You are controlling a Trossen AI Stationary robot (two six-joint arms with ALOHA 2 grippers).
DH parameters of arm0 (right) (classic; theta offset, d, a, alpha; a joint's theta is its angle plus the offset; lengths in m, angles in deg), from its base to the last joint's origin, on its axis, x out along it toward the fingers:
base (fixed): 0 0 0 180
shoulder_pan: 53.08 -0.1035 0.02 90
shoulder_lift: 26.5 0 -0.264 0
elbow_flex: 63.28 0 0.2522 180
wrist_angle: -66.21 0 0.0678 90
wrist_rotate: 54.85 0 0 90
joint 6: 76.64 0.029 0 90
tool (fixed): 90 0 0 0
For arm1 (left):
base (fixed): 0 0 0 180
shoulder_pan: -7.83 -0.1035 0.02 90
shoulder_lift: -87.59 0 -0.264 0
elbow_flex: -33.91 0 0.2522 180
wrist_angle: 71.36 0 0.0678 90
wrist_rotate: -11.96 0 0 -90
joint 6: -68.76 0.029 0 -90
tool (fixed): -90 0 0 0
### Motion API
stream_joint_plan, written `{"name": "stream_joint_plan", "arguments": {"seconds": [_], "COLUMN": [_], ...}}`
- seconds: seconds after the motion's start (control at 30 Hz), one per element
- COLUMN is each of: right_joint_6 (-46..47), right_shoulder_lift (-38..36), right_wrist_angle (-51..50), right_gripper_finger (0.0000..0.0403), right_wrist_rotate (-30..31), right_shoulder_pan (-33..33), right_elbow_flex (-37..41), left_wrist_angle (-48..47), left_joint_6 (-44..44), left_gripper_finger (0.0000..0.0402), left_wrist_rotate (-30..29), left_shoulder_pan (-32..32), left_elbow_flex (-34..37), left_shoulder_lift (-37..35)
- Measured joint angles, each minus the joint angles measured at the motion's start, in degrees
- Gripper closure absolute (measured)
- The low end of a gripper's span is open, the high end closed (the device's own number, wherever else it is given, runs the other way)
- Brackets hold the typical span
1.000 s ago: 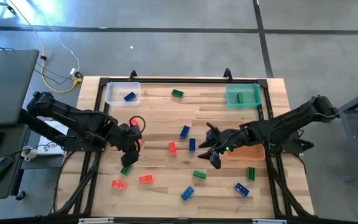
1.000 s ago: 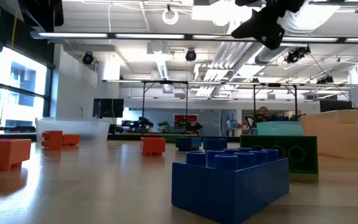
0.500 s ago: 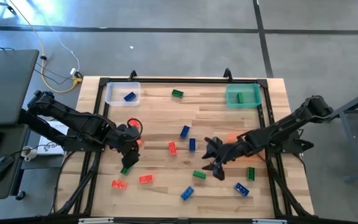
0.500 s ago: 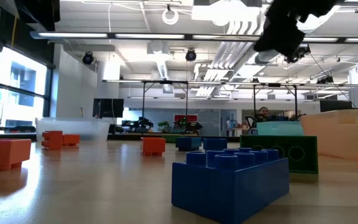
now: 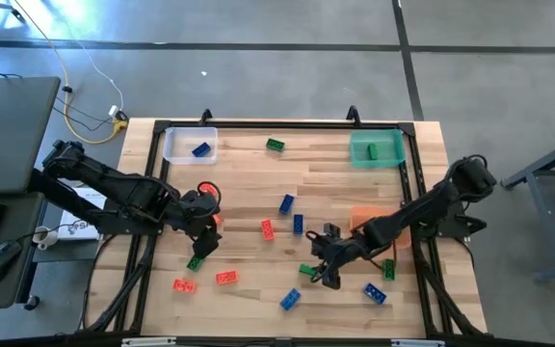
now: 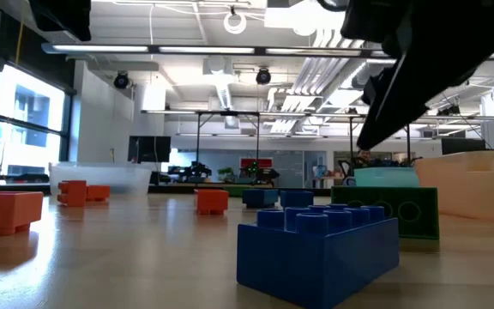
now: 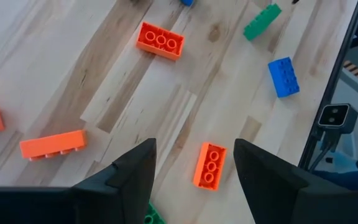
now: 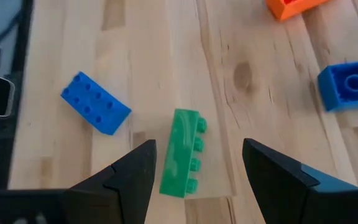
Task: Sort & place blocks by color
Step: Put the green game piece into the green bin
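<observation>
High view: right claw (image 5: 322, 271) open, low over green block (image 5: 308, 270).

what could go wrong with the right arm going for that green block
The right pincer hangs open over the green block, which lies on its side at a slant, so the fingers might clip it and skid it away. A blue block lies close by and could get bumped. The left pincer, open, waits across the table.
</observation>
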Motion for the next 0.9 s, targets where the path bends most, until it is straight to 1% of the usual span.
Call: {"name": "stream_joint_plan", "arguments": {"seconds": [0.23, 0.37, 0.5, 0.6, 0.9], "right_joint_6": [0.8, 1.5, 2.6, 2.6, 5.6], "right_shoulder_lift": [4.7, 5.6, 5.7, 5.7, 10.0], "right_wrist_angle": [4.0, 6.1, 5.9, 5.9, 5.8], "right_gripper_finger": [0.0176, 0.0176, 0.0176, 0.0176, 0.0176], "right_wrist_rotate": [-1.0, -2.0, -1.9, -0.6, 0.0], "right_shoulder_pan": [0.0, 0.0, -0.3, -1.1, -2.1], "right_elbow_flex": [0.0, 0.0, 0.0, 0.0, 0.0], "left_wrist_angle": [0.0, 0.1, 0.1, 0.1, 0.1], "left_joint_6": [0.0, 0.0, 0.0, 0.0, 0.5], "left_gripper_finger": [0.0197, 0.0197, 0.0197, 0.0197, 0.0197], "left_wrist_rotate": [0.0, 0.0, 0.0, 0.0, 0.0], "left_shoulder_pan": [0.0, 0.0, 0.0, 0.0, 0.0], "left_elbow_flex": [0.0, 0.0, 0.0, 0.0, 0.0], "left_shoulder_lift": [0.0, 0.0, 0.0, 0.0, 0.0]}}
